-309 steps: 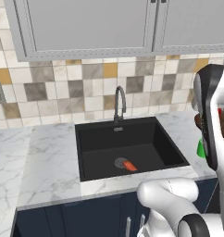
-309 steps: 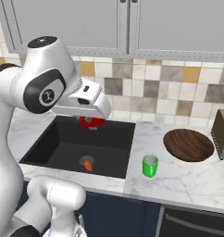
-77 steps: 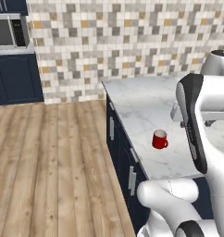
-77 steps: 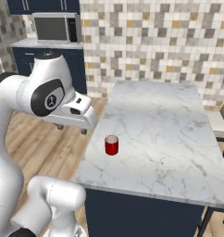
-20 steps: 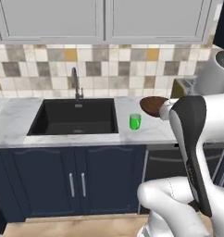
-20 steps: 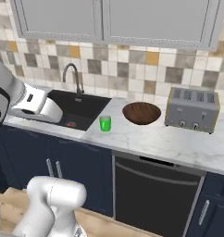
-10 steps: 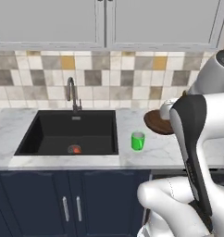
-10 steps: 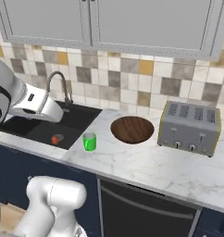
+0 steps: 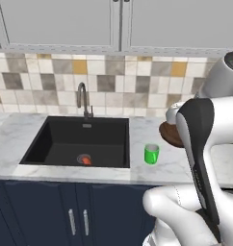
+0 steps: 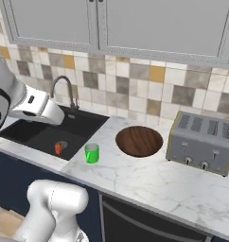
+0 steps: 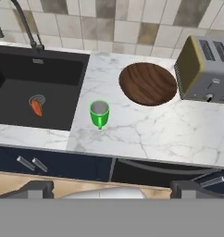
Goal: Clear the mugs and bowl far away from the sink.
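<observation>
The green mug (image 11: 99,113) stands upright on the table (image 11: 178,134) near its front edge, just beside the sink's (image 11: 26,92) right rim. The brown bowl (image 11: 148,84) lies farther back, between mug and toaster (image 11: 206,69). Both sit too near the basin and need moving away. The claw (image 11: 111,187) hangs open and empty, well short of the mug, probably lining up on it.
</observation>
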